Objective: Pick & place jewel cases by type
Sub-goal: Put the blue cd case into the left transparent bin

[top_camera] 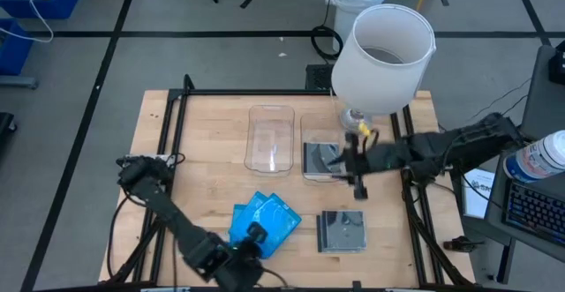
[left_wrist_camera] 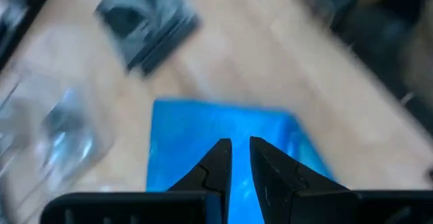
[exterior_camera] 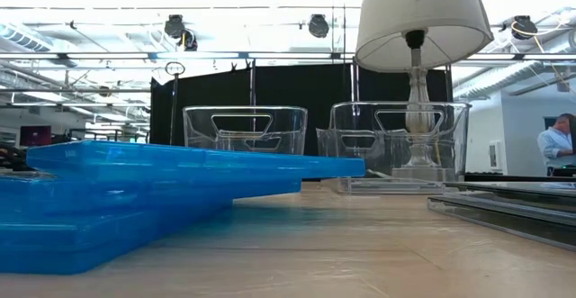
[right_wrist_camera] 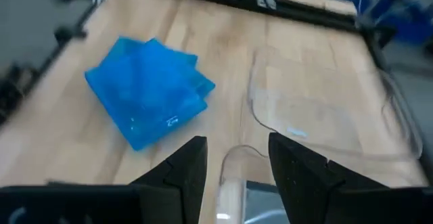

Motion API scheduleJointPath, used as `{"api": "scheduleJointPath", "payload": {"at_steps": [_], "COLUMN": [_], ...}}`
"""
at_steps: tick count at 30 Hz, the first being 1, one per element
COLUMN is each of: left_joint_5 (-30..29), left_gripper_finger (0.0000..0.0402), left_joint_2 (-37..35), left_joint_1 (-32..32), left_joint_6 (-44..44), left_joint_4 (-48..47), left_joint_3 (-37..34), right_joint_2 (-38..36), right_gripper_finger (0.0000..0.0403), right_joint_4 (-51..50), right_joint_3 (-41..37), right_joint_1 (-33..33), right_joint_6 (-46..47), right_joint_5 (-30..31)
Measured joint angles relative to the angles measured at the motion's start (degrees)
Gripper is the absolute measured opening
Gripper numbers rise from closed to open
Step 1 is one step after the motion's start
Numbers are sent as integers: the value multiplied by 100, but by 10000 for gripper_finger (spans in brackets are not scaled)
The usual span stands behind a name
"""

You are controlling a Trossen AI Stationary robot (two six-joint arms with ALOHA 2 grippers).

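Several bright blue jewel cases (top_camera: 265, 220) lie fanned in a stack near the table's near edge; they also show in the low view (exterior_camera: 135, 199). My left gripper (top_camera: 253, 235) is over the stack's near side, its fingers a narrow gap apart (left_wrist_camera: 240, 146) above the top blue case (left_wrist_camera: 203, 126). It does not touch the case. Grey square cases (top_camera: 342, 230) are stacked to the stack's right. My right gripper (top_camera: 342, 161) is open and empty (right_wrist_camera: 237, 149) over the right clear bin (top_camera: 320, 126), where one grey case (top_camera: 322, 158) lies.
An empty clear bin (top_camera: 270, 138) stands left of the right bin. A white-shaded lamp (top_camera: 384, 58) stands at the far right, close to my right arm. A black frame (top_camera: 168, 124) runs along the table's sides. Bare wood lies between the bins and the stacks.
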Motion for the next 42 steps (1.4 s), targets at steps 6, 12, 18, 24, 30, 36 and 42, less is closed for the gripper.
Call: {"api": "scheduleJointPath", "payload": {"at_steps": [6, 12, 18, 24, 30, 36, 42], "left_joint_5": [-735, -986, -1014, -960, -740, -601, -487], "left_gripper_finger": [62, 62, 62, 62, 62, 62, 62], "left_joint_2": [-568, -1551, -2535, -3078, -3144, -3144, -3144], "left_joint_1": [-295, -387, -321, -158, -35, -42, -159], "left_joint_6": [-536, -599, -638, -627, -658, -779, -971], "left_joint_4": [635, 2353, 3576, 4594, 4830, 4970, 4938], "left_joint_3": [-1290, -3058, -4472, -5409, -5684, -5681, -5679], "right_joint_2": [1057, 2260, 3152, 3910, 4628, 5037, 4836], "right_gripper_finger": [148, 150, 168, 201, 237, 246, 229], "right_joint_4": [152, 1562, 2451, 3456, 4837, 4922, 4546], "right_joint_3": [-59, -61, -61, -61, -56, 396, 930], "right_joint_1": [1194, 1682, 2089, 2362, 2496, 2438, 2435], "right_joint_6": [-411, -1184, -2303, -3069, -3915, -3099, -2252], "right_joint_5": [1419, 1865, 2481, 3174, 3484, 3647, 3658]}}
